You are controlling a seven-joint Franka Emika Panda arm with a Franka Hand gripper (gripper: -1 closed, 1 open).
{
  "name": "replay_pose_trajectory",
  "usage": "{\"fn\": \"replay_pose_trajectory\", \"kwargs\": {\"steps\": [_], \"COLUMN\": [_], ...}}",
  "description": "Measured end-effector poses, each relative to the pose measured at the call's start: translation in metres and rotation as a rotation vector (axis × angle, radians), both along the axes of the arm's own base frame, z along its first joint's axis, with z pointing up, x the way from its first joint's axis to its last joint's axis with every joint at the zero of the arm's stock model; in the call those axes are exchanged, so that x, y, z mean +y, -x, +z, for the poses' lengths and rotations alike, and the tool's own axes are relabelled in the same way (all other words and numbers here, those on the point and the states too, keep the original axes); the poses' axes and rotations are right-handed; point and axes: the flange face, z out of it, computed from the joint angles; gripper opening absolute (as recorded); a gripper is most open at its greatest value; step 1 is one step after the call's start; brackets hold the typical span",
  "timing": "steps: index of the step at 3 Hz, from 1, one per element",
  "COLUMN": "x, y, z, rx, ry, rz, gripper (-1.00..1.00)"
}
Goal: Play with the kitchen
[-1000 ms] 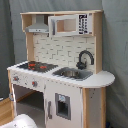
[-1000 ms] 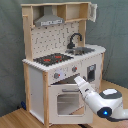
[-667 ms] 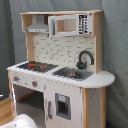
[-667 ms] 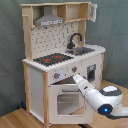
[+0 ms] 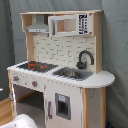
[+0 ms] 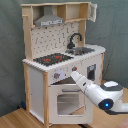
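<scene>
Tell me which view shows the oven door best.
The second exterior view: the oven door faces the camera, window and handle in plain sight, with the robot arm just beside it. The first exterior view shows only an open dark space under the stovetop, not the door's face.

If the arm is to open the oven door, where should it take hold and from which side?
Grip the horizontal bar handle along the top edge of the oven door, coming straight at the kitchen's front. The bar appears to stand off the panel above the window, so fingers would likely close over and under it. The gripper is near the knobs.
</scene>
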Motion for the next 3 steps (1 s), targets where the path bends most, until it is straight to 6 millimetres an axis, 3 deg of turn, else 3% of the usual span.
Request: {"fn": "replay_pose_trajectory", "kwargs": {"steps": [3], "x": [0.007], "y": [-0.001], "z": [0.033], "rx": [0.097], "ry": [0.279], "rz": [0.073], "gripper": [1.0]}}
